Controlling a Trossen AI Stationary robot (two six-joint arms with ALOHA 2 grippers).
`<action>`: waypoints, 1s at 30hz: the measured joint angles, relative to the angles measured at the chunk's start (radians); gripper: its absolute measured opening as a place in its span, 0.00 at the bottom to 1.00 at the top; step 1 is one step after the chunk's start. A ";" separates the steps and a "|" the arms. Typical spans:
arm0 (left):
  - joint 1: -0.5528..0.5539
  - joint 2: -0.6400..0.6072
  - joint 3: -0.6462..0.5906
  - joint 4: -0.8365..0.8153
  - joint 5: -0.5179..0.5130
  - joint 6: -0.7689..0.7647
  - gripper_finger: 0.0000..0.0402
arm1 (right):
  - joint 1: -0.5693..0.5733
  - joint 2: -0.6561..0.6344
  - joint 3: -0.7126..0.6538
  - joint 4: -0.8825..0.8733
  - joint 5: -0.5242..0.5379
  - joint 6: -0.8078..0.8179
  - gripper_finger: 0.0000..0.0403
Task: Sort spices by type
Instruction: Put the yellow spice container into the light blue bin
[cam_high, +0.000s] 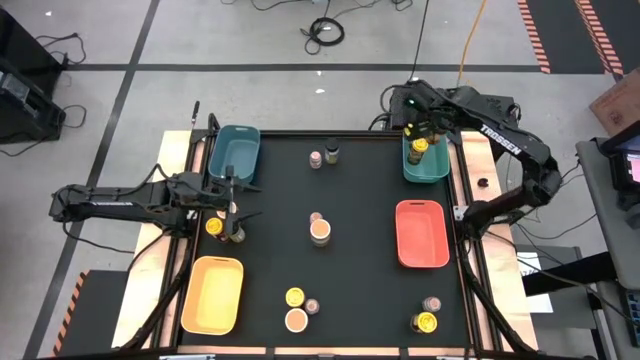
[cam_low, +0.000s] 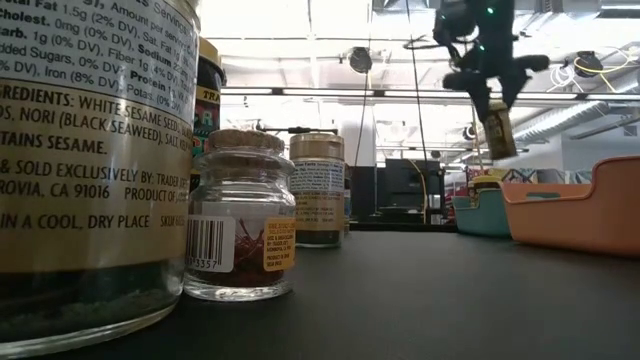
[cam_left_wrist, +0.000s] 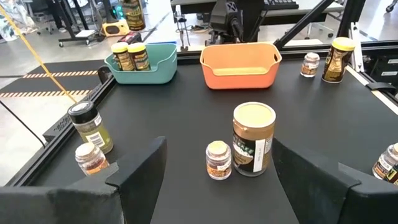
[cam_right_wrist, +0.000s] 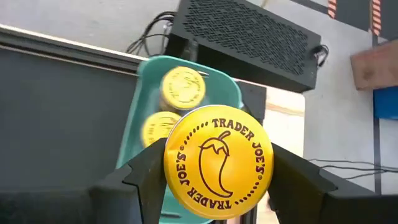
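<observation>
My right gripper (cam_high: 419, 143) is shut on a yellow-lidded spice jar (cam_right_wrist: 217, 162) and holds it above the teal tray (cam_high: 427, 166) at the far right. Two more yellow-lidded jars (cam_right_wrist: 182, 86) stand in that tray. In the low view the held jar (cam_low: 500, 130) hangs below the gripper. My left gripper (cam_high: 236, 207) waits open at the table's left, with nothing between its fingers. A tan-lidded jar (cam_left_wrist: 254, 138) and a tiny jar (cam_left_wrist: 218, 160) stand mid-table ahead of it. Other spice jars stand scattered over the black mat. My right gripper pinches the yellow-lidded jar between its two fingers at the top, on opposite sides by the lid's rim (cam_right_wrist: 171, 168). The fingers (cam_right_wrist: 146, 180) come from above, slanting down. The jar hangs lifted clear above the teal tray, slightly tilted, lid up.
A dark teal tray (cam_high: 235, 152) is at the far left, a red tray (cam_high: 421, 233) at the right, a yellow tray (cam_high: 213, 292) at the near left. Jars stand at the far middle (cam_high: 323, 155), the near edge (cam_high: 296, 310) and near right (cam_high: 427, 315). Two jars (cam_high: 225, 230) stand beside my left gripper.
</observation>
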 joint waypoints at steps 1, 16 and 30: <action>0.000 0.000 0.000 0.000 0.000 0.000 0.72 | -0.014 -0.015 -0.033 0.024 0.000 -0.004 0.54; 0.000 0.000 0.000 0.004 0.000 -0.001 0.72 | -0.150 -0.093 -0.324 0.347 -0.043 -0.094 0.54; 0.000 0.000 0.000 0.003 0.000 -0.001 0.72 | -0.147 -0.082 -0.399 0.463 0.011 -0.010 0.54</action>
